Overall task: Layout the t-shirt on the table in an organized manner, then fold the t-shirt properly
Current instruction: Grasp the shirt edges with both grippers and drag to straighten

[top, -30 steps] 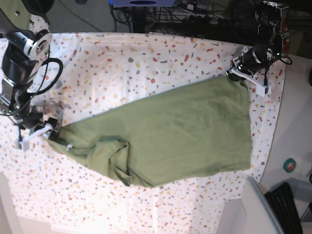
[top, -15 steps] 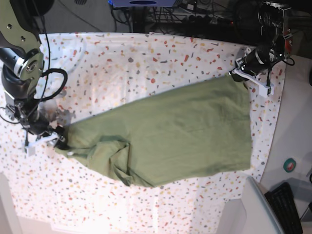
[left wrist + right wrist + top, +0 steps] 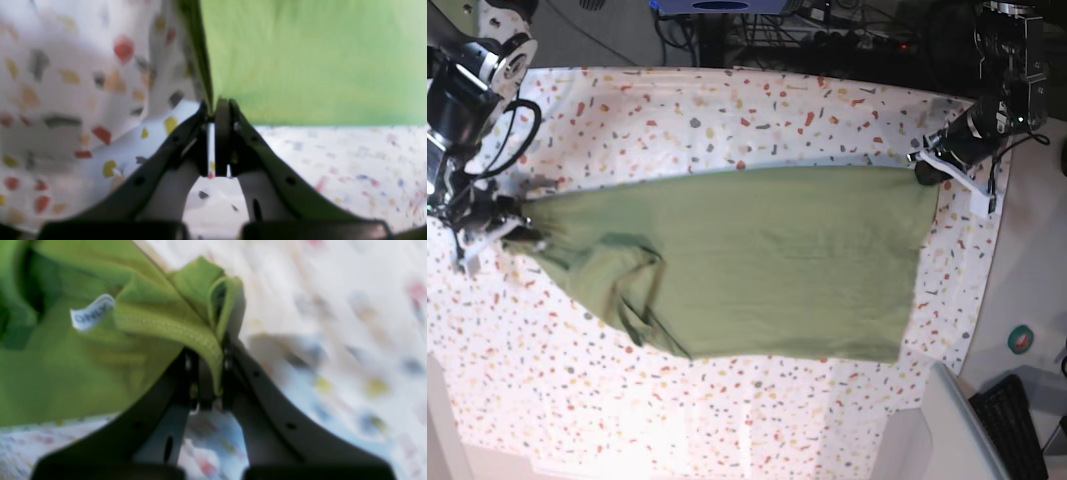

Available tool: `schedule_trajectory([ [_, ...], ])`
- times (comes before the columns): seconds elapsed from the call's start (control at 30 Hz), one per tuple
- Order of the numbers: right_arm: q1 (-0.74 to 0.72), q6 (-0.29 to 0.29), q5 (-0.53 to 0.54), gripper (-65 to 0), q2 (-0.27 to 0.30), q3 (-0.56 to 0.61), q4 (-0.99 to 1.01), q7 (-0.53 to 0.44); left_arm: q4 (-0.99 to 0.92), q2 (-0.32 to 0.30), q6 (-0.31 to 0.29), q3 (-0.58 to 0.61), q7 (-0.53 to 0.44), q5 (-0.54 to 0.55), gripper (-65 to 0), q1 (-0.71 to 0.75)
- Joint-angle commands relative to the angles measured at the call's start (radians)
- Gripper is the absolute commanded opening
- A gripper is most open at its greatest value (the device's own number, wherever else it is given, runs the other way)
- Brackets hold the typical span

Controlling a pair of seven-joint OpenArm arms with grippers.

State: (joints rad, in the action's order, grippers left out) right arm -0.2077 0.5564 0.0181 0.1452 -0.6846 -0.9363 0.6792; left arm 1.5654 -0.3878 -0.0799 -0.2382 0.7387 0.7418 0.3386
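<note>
Two grippers pinch opposite ends of the t-shirt [image 3: 757, 260]: the right gripper [image 3: 210, 373] has its jaws clamped on a ribbed, stitched edge just beside the small white tag [image 3: 91, 311], and the left gripper [image 3: 213, 113] has its jaws closed on a thin corner of green cloth. Between the two sets of fingers the garment spans the speckled table [image 3: 727, 110], its upper edge drawn nearly straight and the bunched sleeve lying near the right gripper's end.

Dark cables [image 3: 827, 30] tangle along the far edge; a black keyboard [image 3: 1017, 425] lies at the near right; beside it, a plain grey-white surface [image 3: 1037, 280] bears a small round sticker [image 3: 1022, 339].
</note>
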Motion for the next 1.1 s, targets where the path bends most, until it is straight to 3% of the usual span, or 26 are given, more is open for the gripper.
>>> schedule_trajectory([
  [0.0, 0.037, 0.001, -0.002, -65.0, -0.017, 0.003, -0.151, 0.043, 0.057, -0.012, -0.001, -0.005, 0.015, 0.005, -65.0, -0.003],
  [0.07, 0.124, -0.037, -0.002, -65.0, -0.066, 0.010, -0.382, 0.135, 0.131, -0.006, 0.004, -0.006, 0.078, 0.005, -65.0, -0.003],
  [0.17, 0.173, -0.181, -0.004, -65.0, -0.094, 0.055, -0.616, 0.256, 0.200, 0.019, 0.082, -0.006, 0.169, 0.005, -65.0, -0.055],
  [0.27, 0.156, -0.318, -0.002, -65.0, -0.049, 0.179, -0.662, 0.353, 0.189, 0.086, 0.159, -0.006, 0.253, 0.003, -65.0, -0.158],
  [0.37, 0.089, -0.388, -0.002, -65.0, -0.014, 0.257, -0.614, 0.376, 0.123, 0.157, 0.197, -0.006, 0.312, 0.002, -65.0, -0.267],
  [0.53, -0.092, -0.404, -0.002, -65.0, 0.026, 0.265, -0.324, 0.343, -0.133, 0.214, 0.213, -0.005, 0.330, 0.003, -65.0, -0.456],
  [0.7, -0.223, -0.405, -0.002, -65.0, 0.067, 0.262, -0.023, 0.204, -0.409, 0.218, 0.208, 0.001, 0.319, 0.003, -65.0, -0.599],
  [0.9, -0.278, -0.405, 0.004, -65.0, 0.073, 0.259, 0.095, 0.106, -0.523, 0.215, 0.208, 0.006, 0.262, 0.003, -65.0, -0.665],
  [0.93, -0.279, -0.402, 0.004, -60.3, 0.073, 0.259, 0.095, 0.098, -0.527, 0.215, 0.208, 0.006, 0.262, 0.003, -65.0, -0.666],
  [1.03, -0.276, -0.378, 0.006, -37.7, 0.073, 0.257, 0.093, 0.035, -0.540, 0.215, 0.208, 0.001, 0.262, 0.003, -65.0, -0.669],
  [1.07, -0.267, -0.355, 0.006, -33.5, 0.072, 0.257, 0.093, -0.009, -0.540, 0.215, 0.207, -0.003, 0.262, 0.005, -58.1, -0.669],
])
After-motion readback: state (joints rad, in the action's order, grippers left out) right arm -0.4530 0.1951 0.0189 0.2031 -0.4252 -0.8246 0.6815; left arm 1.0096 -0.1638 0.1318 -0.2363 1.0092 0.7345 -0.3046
